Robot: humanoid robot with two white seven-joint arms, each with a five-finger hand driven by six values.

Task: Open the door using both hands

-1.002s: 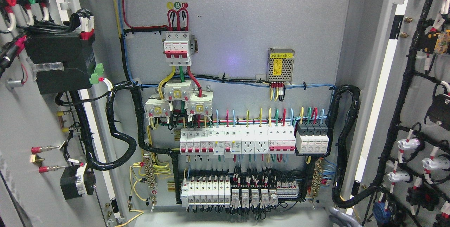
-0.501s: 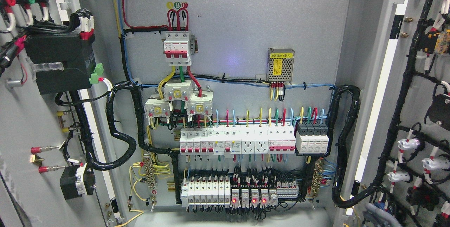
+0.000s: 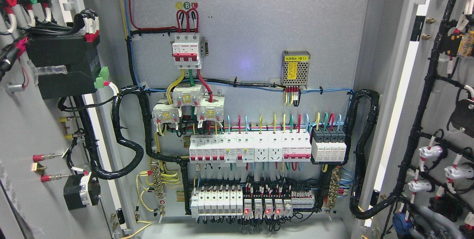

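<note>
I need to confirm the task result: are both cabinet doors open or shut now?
Open. The left door and the right door are both swung outward, showing their inner wiring, and the breaker panel inside is fully exposed.

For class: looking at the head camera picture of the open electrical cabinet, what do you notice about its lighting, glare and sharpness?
Head view: even, bright light with soft shadows; a faint violet glare spot on the grey back panel; the breaker rows are sharp; a grey part at the bottom right edge is blurred; the open doors lean outward at both edges, suggesting wide-angle distortion.
</note>
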